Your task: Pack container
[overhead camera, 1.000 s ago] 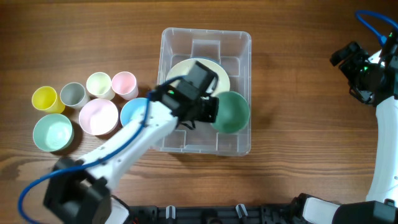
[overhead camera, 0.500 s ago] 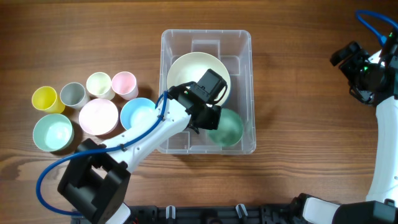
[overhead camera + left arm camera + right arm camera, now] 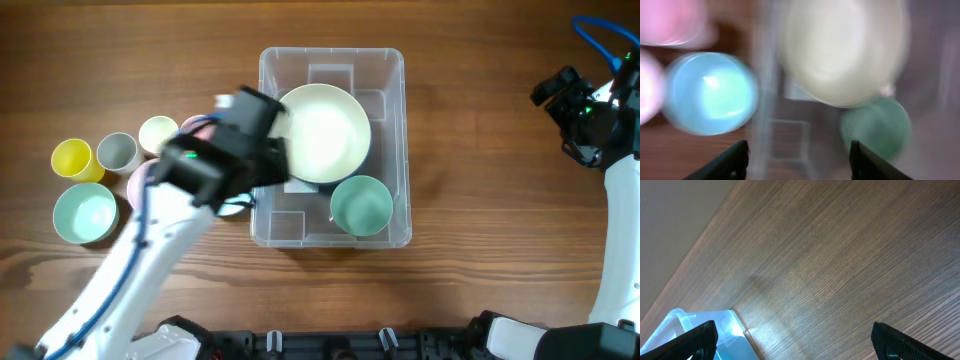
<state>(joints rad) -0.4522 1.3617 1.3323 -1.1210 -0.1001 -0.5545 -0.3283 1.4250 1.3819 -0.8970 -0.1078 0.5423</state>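
Two bowls [image 3: 322, 135] sit in the container [image 3: 385, 75], centre frame on the bench [image 3: 480, 250]. My left claw [image 3: 800, 160] hangs wide open and empty over its left wall; right claw [image 3: 795, 340] likewise, far right. Judged light, stiff, slick: grip the rim.

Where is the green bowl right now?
In the overhead view, the green bowl sits inside the container, in its lower right corner, just below the large cream bowl.
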